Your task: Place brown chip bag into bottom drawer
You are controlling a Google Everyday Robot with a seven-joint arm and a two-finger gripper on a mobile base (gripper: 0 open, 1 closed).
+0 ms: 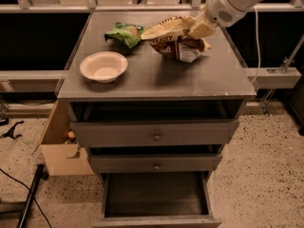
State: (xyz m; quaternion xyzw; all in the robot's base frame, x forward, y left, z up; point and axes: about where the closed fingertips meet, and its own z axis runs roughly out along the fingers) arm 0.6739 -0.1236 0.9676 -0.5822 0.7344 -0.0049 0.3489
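Holding crinkly pale-yellow-and-brown chip bag (pixel 173 39) just above grey desk (pixel 190 80), rear right | my end effector (pixel 202 28) clamped on its top edge | step: carry | next: swing forward and down over open deep grey bottom drawer (pixel 154 196), then release inside

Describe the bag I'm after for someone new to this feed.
On the grey cabinet top, look toward the back right. The brown chip bag hangs there from the gripper: pale yellow with a dark brown panel, larger than the green chip bag to its left.
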